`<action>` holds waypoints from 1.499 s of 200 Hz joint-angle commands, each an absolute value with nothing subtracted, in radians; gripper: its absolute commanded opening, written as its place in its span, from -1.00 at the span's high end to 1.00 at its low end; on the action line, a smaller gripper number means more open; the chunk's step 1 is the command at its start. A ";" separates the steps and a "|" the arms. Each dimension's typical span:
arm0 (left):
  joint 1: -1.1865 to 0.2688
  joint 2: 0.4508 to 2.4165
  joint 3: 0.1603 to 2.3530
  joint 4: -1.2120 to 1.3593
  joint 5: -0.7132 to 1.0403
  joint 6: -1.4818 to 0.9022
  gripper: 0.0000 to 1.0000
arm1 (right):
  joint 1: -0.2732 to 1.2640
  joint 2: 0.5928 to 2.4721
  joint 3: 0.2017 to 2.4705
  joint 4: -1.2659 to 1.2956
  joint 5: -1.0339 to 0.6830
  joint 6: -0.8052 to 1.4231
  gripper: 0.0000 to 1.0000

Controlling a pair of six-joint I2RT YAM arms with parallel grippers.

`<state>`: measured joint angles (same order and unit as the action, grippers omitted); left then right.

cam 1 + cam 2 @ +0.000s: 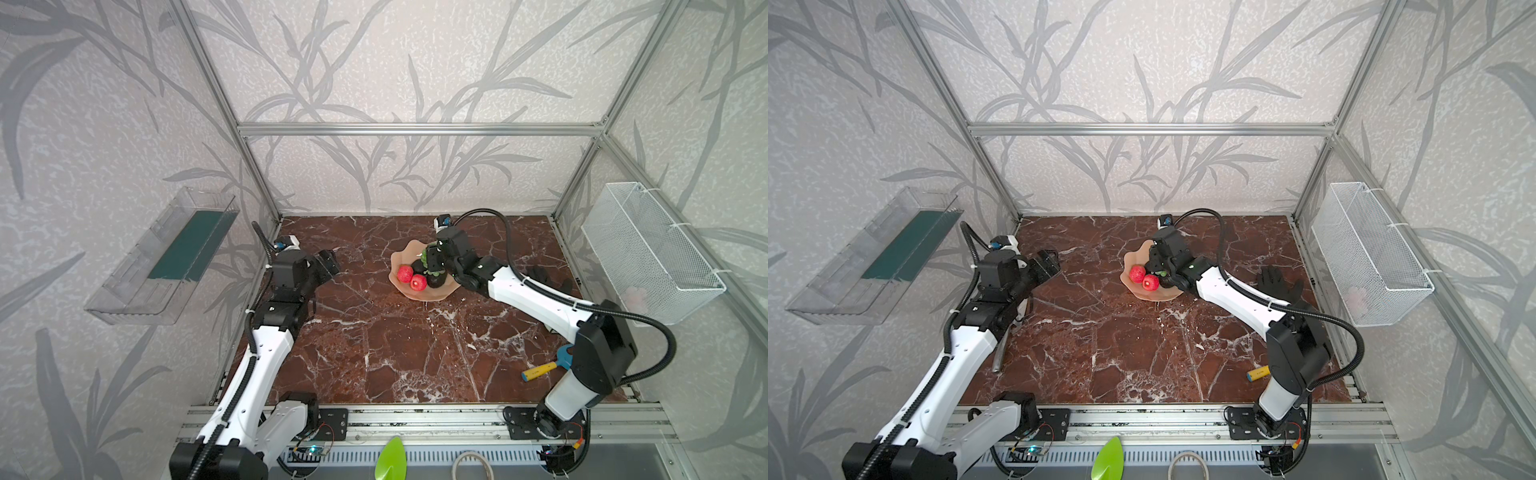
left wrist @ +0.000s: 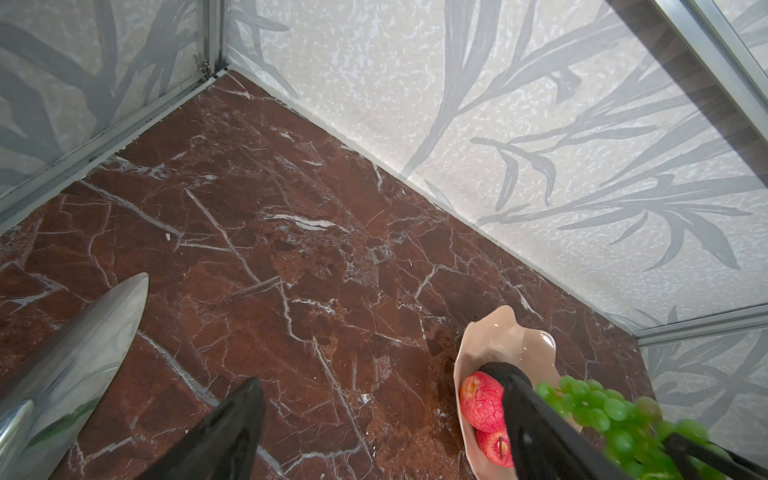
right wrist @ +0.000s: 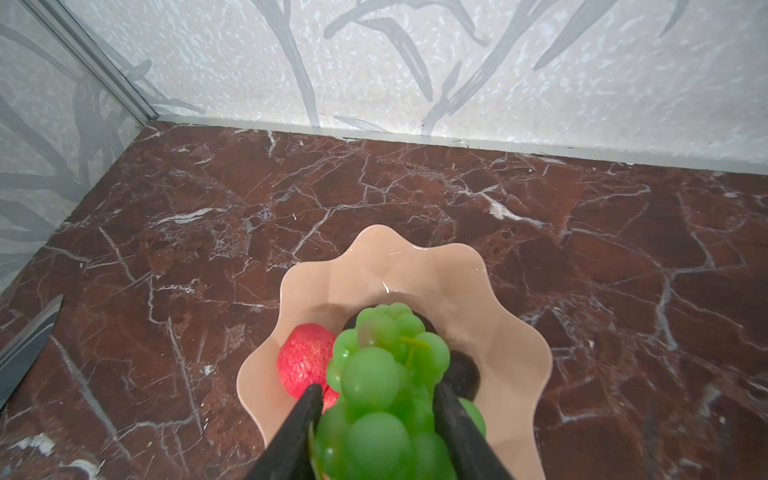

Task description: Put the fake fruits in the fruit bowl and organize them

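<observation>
Pinching the grape bunch (image 3: 374, 374) over the bowl (image 3: 415, 257), right fingers (image 3: 291, 436) part open, left fingers (image 2: 220, 436) spread, empty

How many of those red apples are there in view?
2. The far apple and the near apple sit side by side in the left part of the bowl. The right gripper and its grapes may hide others.
</observation>
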<state>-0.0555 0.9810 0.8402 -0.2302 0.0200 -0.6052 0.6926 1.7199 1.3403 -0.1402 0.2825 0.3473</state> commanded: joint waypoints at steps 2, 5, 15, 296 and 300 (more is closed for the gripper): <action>-0.044 0.967 0.834 -0.223 0.010 -0.614 -0.80 | 0.692 1.787 1.373 -0.069 0.252 0.321 0.12; -0.044 0.967 0.836 -0.225 0.008 -0.612 -0.81 | 0.693 1.793 1.372 -0.070 0.248 0.322 0.12; -0.043 0.967 0.837 -0.229 0.007 -0.611 -0.80 | 0.692 1.809 1.368 -0.076 0.242 0.324 0.11; -0.033 1.204 0.327 0.702 -0.396 -0.131 -0.95 | 0.288 1.062 0.363 0.422 0.440 0.048 -0.98; -0.033 1.226 0.320 0.727 -0.395 -0.120 -0.95 | 0.281 1.068 0.360 0.426 0.440 0.036 -0.98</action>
<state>-0.0387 1.1584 0.3412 0.5358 -0.2676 -0.2230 0.3046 1.0653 0.3798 0.2882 0.3416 0.1188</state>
